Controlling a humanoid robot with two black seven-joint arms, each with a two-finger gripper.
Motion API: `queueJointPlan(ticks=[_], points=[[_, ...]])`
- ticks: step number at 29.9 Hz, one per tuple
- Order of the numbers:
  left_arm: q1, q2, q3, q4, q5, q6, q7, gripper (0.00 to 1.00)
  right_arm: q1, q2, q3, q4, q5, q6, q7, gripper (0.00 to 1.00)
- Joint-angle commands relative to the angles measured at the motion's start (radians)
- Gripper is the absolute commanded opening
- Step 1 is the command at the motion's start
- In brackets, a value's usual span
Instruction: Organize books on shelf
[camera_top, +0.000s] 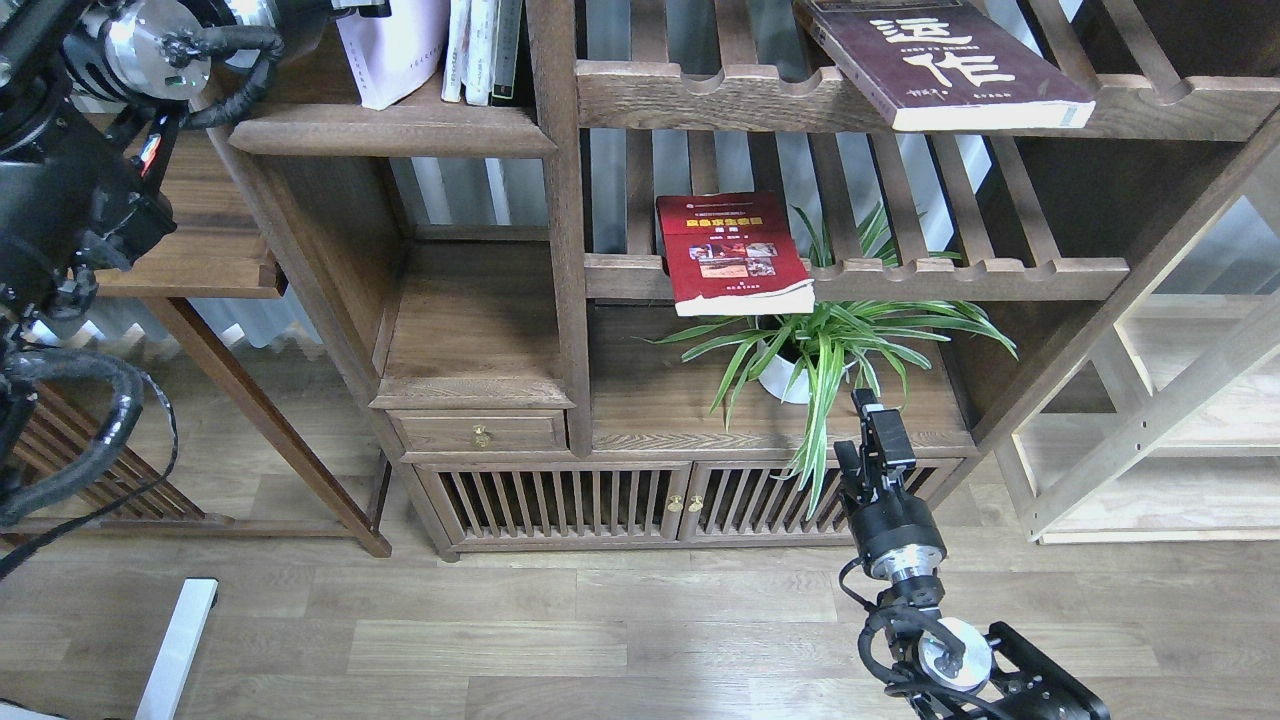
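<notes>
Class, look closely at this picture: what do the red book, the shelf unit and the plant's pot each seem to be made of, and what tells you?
Red book: paper, a glossy-looking soft cover, with a pale page block showing at its lower edge. Shelf unit: dark-brown stained wood, matte, with visible grain. Plant's pot: smooth and white, probably glazed ceramic, possibly plastic; the leaves mostly hide it.

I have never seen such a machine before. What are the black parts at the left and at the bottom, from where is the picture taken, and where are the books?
The picture is taken from the robot's own head, looking forward and down at a wooden bookcase. The black parts are its two arms. The right claw hangs free below the potted plant, holding nothing. The left arm reaches toward the top left; its claw is not visible. The pale book stands on the solid shelf beside thin white books. The maroon book and the red book lie on slatted racks.
</notes>
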Motion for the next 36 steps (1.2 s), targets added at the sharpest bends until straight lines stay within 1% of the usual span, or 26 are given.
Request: queueJointPlan(ticks=[1,11,16,19,20,23,25,26,28,31,36], points=[[-0.002,-0.001,-0.001,-0.003,-0.003,0.0,-0.003,0.02,-0.002,0.0,0.0,0.0,0.0,0.0,0.0,0.99],[-0.006,-0.008,-0.001,-0.01,-0.004,-0.014,0.0,0.02,-0.005,0.0,0.002,0.0,0.0,0.0,0.0,0.99],[-0.009,-0.008,0.012,-0.015,-0.003,-0.028,-0.005,0.05,-0.005,0.0,0.002,0.0,0.0,0.0,0.0,0.99],[-0.015,-0.008,0.038,-0.015,-0.003,-0.028,-0.009,0.13,-0.007,0.0,0.002,0.0,0.0,0.0,0.0,0.99],[-0.018,-0.008,0.045,-0.016,-0.003,-0.028,-0.009,0.17,-0.007,0.0,0.002,0.0,0.0,0.0,0.0,0.99],[-0.02,-0.011,0.052,-0.019,-0.003,-0.025,-0.009,0.34,-0.007,0.0,0.002,0.0,0.0,0.0,0.002,0.99],[-0.023,-0.016,0.052,-0.019,-0.003,-0.023,-0.009,0.39,-0.007,0.0,0.002,0.0,0.0,0.0,0.0,0.99],[-0.025,-0.019,0.052,-0.019,-0.003,-0.02,-0.008,0.45,-0.007,0.0,0.0,0.0,0.0,0.0,0.0,0.99],[-0.026,-0.024,0.052,-0.019,-0.001,-0.017,-0.009,0.52,-0.009,-0.002,0.0,0.0,0.0,0.0,0.0,0.99],[-0.029,-0.027,0.054,-0.019,-0.001,-0.017,-0.011,0.58,-0.009,-0.002,0.002,0.0,0.0,0.0,0.0,0.99],[-0.034,-0.03,0.054,-0.035,-0.001,-0.016,-0.012,0.62,-0.016,0.0,0.0,0.0,0.0,0.0,0.0,0.99]])
